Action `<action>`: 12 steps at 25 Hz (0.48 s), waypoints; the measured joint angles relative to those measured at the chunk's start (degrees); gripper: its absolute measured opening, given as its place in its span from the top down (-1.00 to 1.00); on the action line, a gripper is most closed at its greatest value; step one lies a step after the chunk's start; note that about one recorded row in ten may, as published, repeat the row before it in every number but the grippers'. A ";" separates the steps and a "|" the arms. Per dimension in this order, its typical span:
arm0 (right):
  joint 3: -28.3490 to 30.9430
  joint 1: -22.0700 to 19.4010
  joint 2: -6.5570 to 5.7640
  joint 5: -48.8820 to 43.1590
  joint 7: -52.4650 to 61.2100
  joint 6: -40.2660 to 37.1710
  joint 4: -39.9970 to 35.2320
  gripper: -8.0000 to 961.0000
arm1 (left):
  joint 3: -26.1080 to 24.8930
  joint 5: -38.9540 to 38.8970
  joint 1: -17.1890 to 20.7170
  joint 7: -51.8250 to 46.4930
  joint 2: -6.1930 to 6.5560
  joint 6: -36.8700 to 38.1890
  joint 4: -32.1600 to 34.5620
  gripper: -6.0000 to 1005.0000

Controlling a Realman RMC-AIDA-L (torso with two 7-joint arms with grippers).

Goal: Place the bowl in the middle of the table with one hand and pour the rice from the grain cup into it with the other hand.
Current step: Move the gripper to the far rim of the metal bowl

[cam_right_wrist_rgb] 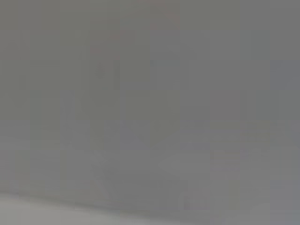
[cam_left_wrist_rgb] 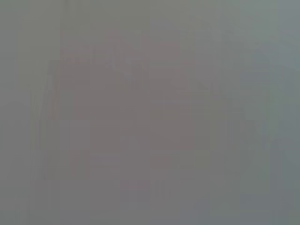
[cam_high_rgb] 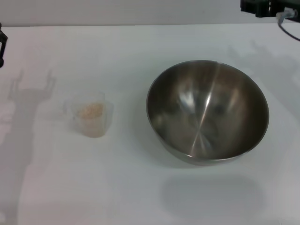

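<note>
A large stainless-steel bowl [cam_high_rgb: 207,111] sits upright on the white table [cam_high_rgb: 140,187], right of the middle, with nothing in it. A small clear grain cup [cam_high_rgb: 90,114] stands to its left, holding a heap of pale rice [cam_high_rgb: 90,111]. A small part of my left gripper [cam_high_rgb: 2,46] shows at the far left edge, well away from the cup. A dark part of my right gripper [cam_high_rgb: 269,7] shows at the top right corner, beyond the bowl. Neither touches anything. Both wrist views show only plain grey.
The shadow of a pronged gripper [cam_high_rgb: 30,91] falls on the table left of the cup. A cable [cam_high_rgb: 288,26] hangs at the top right corner. The table's far edge [cam_high_rgb: 140,25] meets a pale wall.
</note>
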 joint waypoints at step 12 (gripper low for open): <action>22.35 14.12 -0.36 10.24 -5.91 38.44 6.07 -0.55 | -2.68 -0.06 -2.00 -0.10 -0.13 -1.57 0.14 -0.48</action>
